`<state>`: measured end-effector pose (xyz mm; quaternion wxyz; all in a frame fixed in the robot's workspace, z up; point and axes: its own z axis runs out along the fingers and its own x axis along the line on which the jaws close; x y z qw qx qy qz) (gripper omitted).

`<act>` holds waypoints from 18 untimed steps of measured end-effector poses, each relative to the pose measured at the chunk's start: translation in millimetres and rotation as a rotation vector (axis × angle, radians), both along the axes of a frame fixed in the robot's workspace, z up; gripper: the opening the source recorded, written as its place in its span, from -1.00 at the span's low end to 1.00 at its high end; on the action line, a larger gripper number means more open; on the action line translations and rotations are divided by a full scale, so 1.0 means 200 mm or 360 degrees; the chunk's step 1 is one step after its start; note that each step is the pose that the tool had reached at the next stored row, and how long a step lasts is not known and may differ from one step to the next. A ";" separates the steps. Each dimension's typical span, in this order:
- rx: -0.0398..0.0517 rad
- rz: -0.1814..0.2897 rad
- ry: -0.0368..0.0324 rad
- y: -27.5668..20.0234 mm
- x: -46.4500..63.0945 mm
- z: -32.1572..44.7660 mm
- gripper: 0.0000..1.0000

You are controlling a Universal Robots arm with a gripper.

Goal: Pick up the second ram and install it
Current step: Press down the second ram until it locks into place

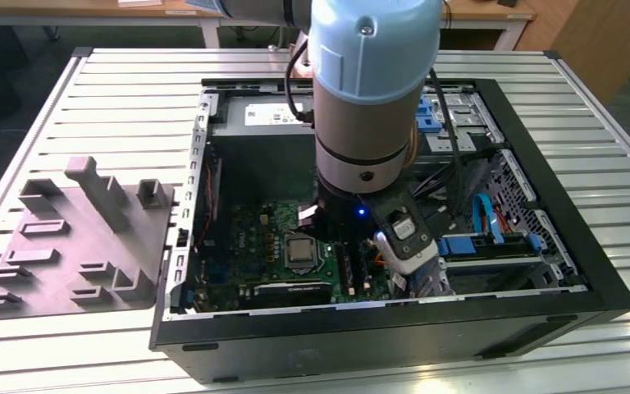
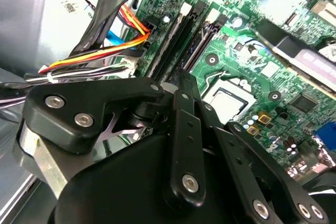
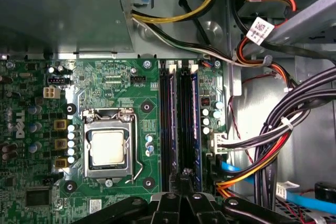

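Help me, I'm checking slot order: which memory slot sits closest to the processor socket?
The outermost slot of the row, right beside the processor socket; the other slots lie beyond it, toward the black cables.

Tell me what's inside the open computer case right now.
Inside the computer case: green motherboard, CPU in its socket, dark RAM slots, cable bundles. The gripper sits over the slots' end, covering whatever is beneath.

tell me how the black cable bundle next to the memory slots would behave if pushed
Probably floppy: the cable bundle hangs in a loose curve. It would likely shift as one, since a white tie binds it, and the bent wires may spring back.
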<state>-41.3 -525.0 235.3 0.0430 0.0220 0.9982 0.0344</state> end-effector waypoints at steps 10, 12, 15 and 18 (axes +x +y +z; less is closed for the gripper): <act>0.0000 0.0000 0.0000 -0.010 0.00 0.000 -0.80; 0.0000 0.0000 0.0000 -0.013 0.00 0.000 -0.80; 0.0000 0.0000 0.0000 -0.029 0.00 0.000 -0.80; 0.0000 0.0000 0.0000 -0.049 0.00 0.000 -0.80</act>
